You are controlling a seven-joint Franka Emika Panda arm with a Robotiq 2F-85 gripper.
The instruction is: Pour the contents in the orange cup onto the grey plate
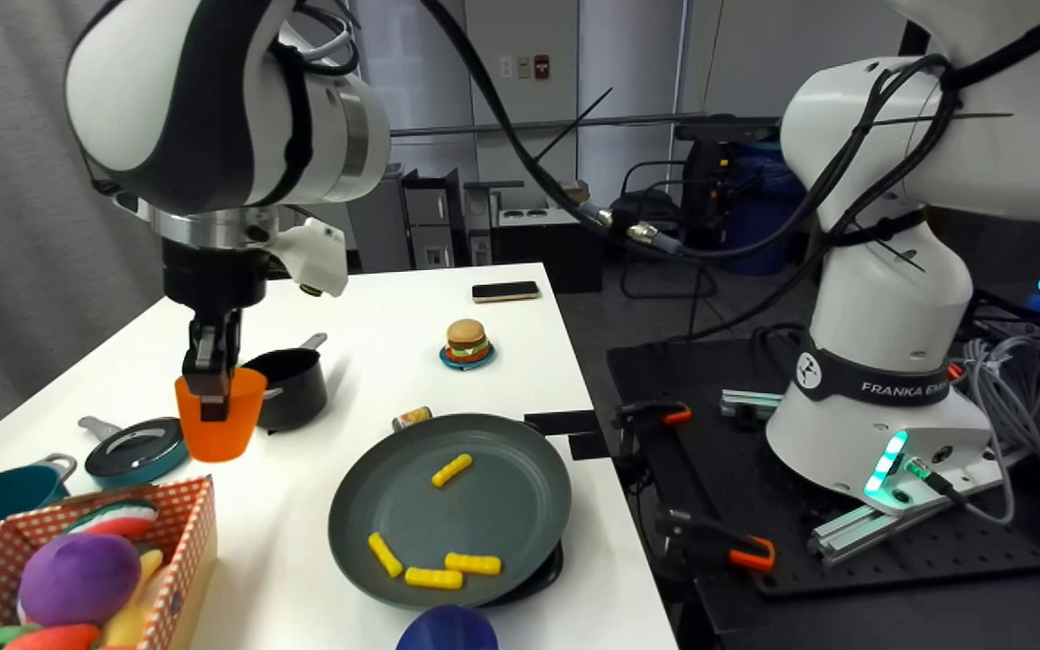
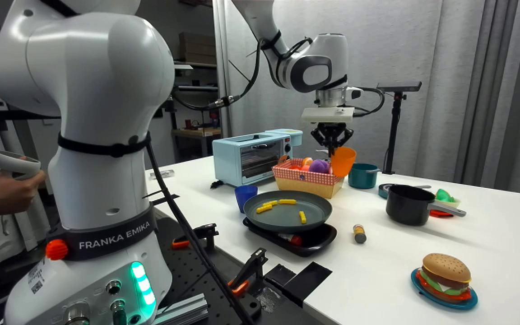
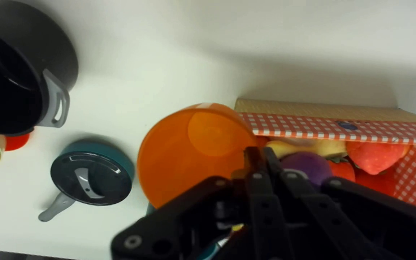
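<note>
Tool (image 1: pixel 213 406) is clamped on the wall of the orange cup (image 1: pixel 229 435), which hangs above the table (image 1: pixel 285 542) w/ mouth up, slightly tilted, approx. 10 o'clock of the grey plate (image 1: pixel 520 487) in an exterior view. 4 yellow sticks (image 1: pixel 473 564) lie on the plate: 1 toward 12 o'clock, 3 strung from 8 to 5. From the cup, blk pot (image 1: pixel 294 393) is at 2 o'clock, checked basket (image 1: pixel 197 560) btwn 7 & 8. Toy burger (image 1: pixel 467 338) at plate's 12, blue cup (image 1: pixel 448 629) at its 6.
</note>
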